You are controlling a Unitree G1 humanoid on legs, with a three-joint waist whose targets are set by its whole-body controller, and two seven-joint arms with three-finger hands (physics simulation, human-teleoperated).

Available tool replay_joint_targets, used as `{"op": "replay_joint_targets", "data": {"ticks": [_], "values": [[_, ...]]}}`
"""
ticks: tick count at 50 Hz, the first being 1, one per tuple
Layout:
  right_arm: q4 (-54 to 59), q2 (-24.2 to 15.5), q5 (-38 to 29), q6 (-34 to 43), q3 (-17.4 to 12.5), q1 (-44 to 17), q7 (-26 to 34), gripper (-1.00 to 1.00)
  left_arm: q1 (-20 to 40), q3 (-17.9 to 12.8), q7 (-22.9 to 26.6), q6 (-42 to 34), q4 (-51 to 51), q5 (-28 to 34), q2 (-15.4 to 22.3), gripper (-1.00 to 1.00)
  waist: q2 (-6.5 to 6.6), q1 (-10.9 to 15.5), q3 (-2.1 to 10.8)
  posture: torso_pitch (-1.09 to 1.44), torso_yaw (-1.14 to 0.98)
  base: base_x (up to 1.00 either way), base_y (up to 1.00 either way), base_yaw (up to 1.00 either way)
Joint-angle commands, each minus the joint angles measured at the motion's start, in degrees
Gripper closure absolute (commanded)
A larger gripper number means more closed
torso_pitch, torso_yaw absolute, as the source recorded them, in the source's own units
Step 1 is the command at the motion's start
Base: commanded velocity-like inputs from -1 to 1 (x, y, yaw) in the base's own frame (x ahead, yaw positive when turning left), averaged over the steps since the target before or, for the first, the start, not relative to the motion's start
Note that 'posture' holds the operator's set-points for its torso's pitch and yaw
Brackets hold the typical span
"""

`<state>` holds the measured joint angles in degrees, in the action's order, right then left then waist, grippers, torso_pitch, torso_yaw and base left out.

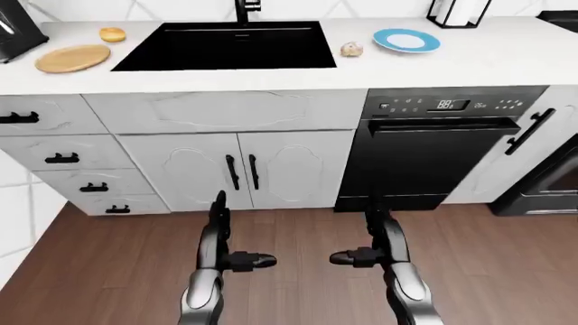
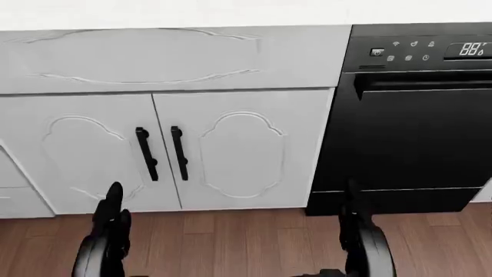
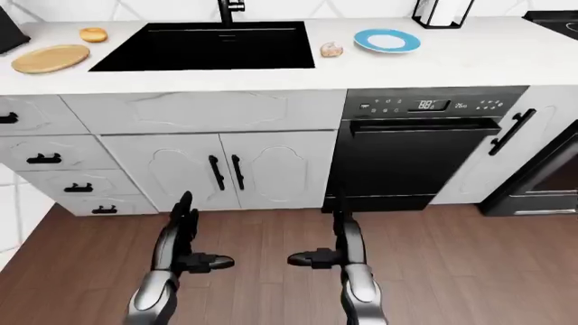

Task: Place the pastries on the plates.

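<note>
**Inspector:** Your left hand (image 1: 236, 259) hangs low over the wooden floor (image 1: 298, 237), fingers spread and gripping nothing. Your right hand (image 1: 368, 256) mirrors it, likewise spread and empty. Both sit well short of the surface (image 1: 506, 61), below the level of the cabinet doors (image 1: 239, 169).

**Operator:** Where are the pastries?

**Inspector:** You have two on the surface. A round golden pastry (image 1: 112, 34) lies near the far left corner, just left of the black sink (image 1: 225, 45). A pale, lumpy pastry (image 1: 352, 49) lies just right of the sink's right edge.

**Operator:** And the plates?

**Inspector:** A tan wooden plate (image 1: 72, 58) rests toward the surface's left end, nearer its near edge than the golden pastry and close beside it, not touching. A blue plate (image 1: 406, 40) with a white centre rests right of the pale pastry, near it but apart. Neither plate carries anything.

**Operator:** Anything else to note?

**Inspector:** A black faucet (image 1: 246, 9) rises at the sink's far edge. A black wire holder (image 1: 459, 12) with something white in it stands at the far edge, beyond the blue plate. A black dishwasher (image 1: 434, 152) sits under the surface below the blue plate, to the right of the cabinet doors. Your head view shows the cabinet doors, the dishwasher and your hands.
</note>
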<state>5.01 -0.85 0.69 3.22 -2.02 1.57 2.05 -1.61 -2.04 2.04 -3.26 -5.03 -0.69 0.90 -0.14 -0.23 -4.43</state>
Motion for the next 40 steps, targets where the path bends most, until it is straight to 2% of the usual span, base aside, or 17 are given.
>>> {"op": "replay_joint_targets", "data": {"ticks": [1, 3, 5, 7, 8, 13, 18, 24, 25, 26, 27, 30, 34, 37, 38, 39, 40], "values": [[-8.8, -0.2, 0.4, -0.1, 0.1, -2.1, -0.3, -1.0, 2.6, 0.6, 0.8, 2.0, 6.6, 1.0, 0.9, -1.0, -0.45, -0.1, 0.05, 0.0, 0.0, 0.0, 0.0, 0.0], [-10.7, -0.2, 0.4, 1.9, 0.0, -3.0, -0.6, -1.0, 2.7, 0.4, 1.0, 0.5, 8.2, 2.0, 0.9, -1.0, -0.06, 0.4, 3.68, 0.0, 0.0, 0.0, 0.0, 0.0], [-11.7, -0.2, 0.2, 3.0, 0.2, -3.6, -0.4, -1.0, 2.8, 0.4, 1.6, -1.0, 10.4, 2.4, 1.0, -1.0, -0.37, 0.4, 1.11, 0.0, 0.0, 0.0, 0.0, 0.0], [-13.1, -0.5, 0.0, 4.3, 0.1, -4.4, -0.4, -1.0, 3.3, 0.5, 2.3, -3.2, 12.5, 2.8, 1.1, -1.0, -0.42, 0.4, 3.9, 0.0, 0.0, 0.0, 0.0, 0.0], [-14.1, -0.6, -0.1, 5.2, -0.2, -4.9, -0.5, -1.0, 4.1, 0.2, 2.3, -4.9, 14.1, 2.7, 1.1, -1.0, -0.42, 0.4, 4.22, 0.0, 0.0, 0.0, 0.0, 0.0], [-20.9, -1.4, -0.1, 11.2, -1.2, -7.4, -0.6, -1.0, 9.4, -1.2, 2.7, -10.2, 16.8, 3.4, 2.1, -1.0, -0.34, 0.6, 4.82, 0.0, 0.0, 0.0, 0.0, 0.0], [-28.3, -4.4, 0.5, 20.9, -4.2, -15.7, -0.3, -1.0, 19.6, -3.0, 2.8, -16.8, 18.6, 2.9, 4.4, -1.0, -0.28, 0.6, 5.21, 0.0, 0.0, 0.0, 0.0, 0.0], [-31.9, -7.4, 1.3, 28.7, -5.8, -23.6, 0.4, -1.0, 31.1, -4.4, 2.3, -18.1, 13.9, 2.0, 7.6, -1.0, -0.42, 0.7, 5.24, 0.0, 0.0, 0.0, 0.0, 0.0], [-32.3, -7.9, 1.4, 29.6, -6.0, -24.6, 0.4, -1.0, 32.6, -4.5, 2.2, -18.5, 13.2, 1.7, 8.0, -1.0, -0.3, 0.8, 6.69, 0.0, 0.0, 0.25, -0.29, 0.0], [-32.4, -8.1, 2.1, 30.5, -6.9, -26.2, -0.1, -1.0, 33.8, -4.5, 1.8, -18.4, 12.4, 1.8, 8.3, -1.0, 0.53, 0.9, 4.54, 0.0, 0.0, 0.36, -0.45, 0.0], [-32.2, -8.8, 2.1, 30.9, -6.8, -27.2, -0.1, -1.0, 34.5, -4.4, 2.1, -18.7, 12.9, 1.4, 8.5, -1.0, 2.04, 0.8, 2.93, 0.0, 0.0, 0.36, -0.46, 0.0], [-32.7, -9.9, 2.9, 33.0, -7.4, -30.0, -0.7, -1.0, 35.5, -4.6, 1.5, -20.4, 14.7, 0.8, 9.0, -1.0, 3.07, 1.2, 3.59, 0.0, 0.0, 0.39, -0.56, 0.0], [-31.5, -11.4, 3.8, 33.1, -8.2, -34.2, -2.5, -1.0, 37.4, -5.3, 0.5, -20.1, 14.7, 0.1, 9.9, -1.0, 1.86, 2.2, 3.37, 0.0, 0.0, 0.39, -0.56, 0.0], [-31.0, -12.2, 5.0, 33.8, -8.4, -36.8, -3.8, -1.0, 38.3, -5.3, -0.3, -20.1, 14.4, 0.1, 10.2, -1.0, -0.25, 3.0, 3.36, 0.0, 0.0, 0.39, -0.55, 0.0], [-30.8, -12.2, 4.9, 33.5, -7.8, -36.7, -4.0, -1.0, 38.2, -5.2, -0.6, -19.9, 14.8, 0.0, 10.0, -1.0, -1.39, 3.1, 3.46, 0.0, 0.0, 0.38, -0.55, 0.0], [-30.5, -12.1, 4.9, 33.1, -7.4, -36.7, -4.1, -1.0, 37.9, -5.1, -0.8, -20.1, 15.2, 0.0, 10.0, -1.0, -3.29, 3.1, 3.98, 0.0, 0.0, 0.4, -0.55, 0.0], [-30.4, -12.1, 4.8, 33.1, -7.2, -36.7, -4.1, -1.0, 38.0, -5.3, -1.1, -20.2, 15.3, -0.2, 9.9, -1.0, -6.34, 2.7, 4.66, 0.0, 0.0, 0.38, -0.55, 0.0]]}}
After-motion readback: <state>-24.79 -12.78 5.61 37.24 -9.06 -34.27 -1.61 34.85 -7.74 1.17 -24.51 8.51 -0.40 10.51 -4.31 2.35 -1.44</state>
